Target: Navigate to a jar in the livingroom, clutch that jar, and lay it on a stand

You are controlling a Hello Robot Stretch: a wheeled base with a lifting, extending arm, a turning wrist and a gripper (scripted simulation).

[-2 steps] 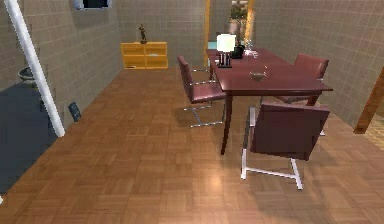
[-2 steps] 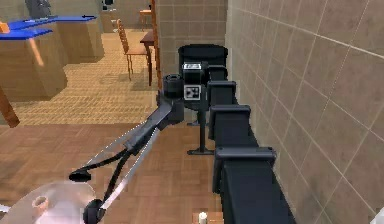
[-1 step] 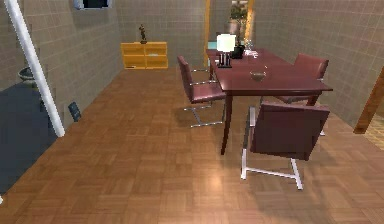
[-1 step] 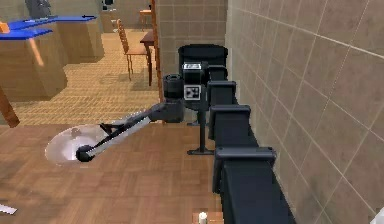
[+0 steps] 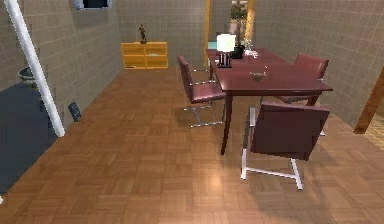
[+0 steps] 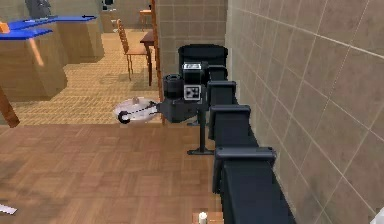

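Claw [image 6: 135, 112] shows against the wood floor [image 6: 80, 160] in the arm side view; how wide it stands, and whether it holds anything, I cannot tell. Ahead, from the left: a yellow cabinet [image 5: 144, 55] at the far wall, then a dark red table [image 5: 290, 81] with 3 chairs [image 5: 287, 130] around it, a white object [image 5: 226, 43] and smaller blobs on top. Which of these is the jar, if any, I cannot tell. Likely step: navigating. Next, drive nearer the table to pick out the jar.
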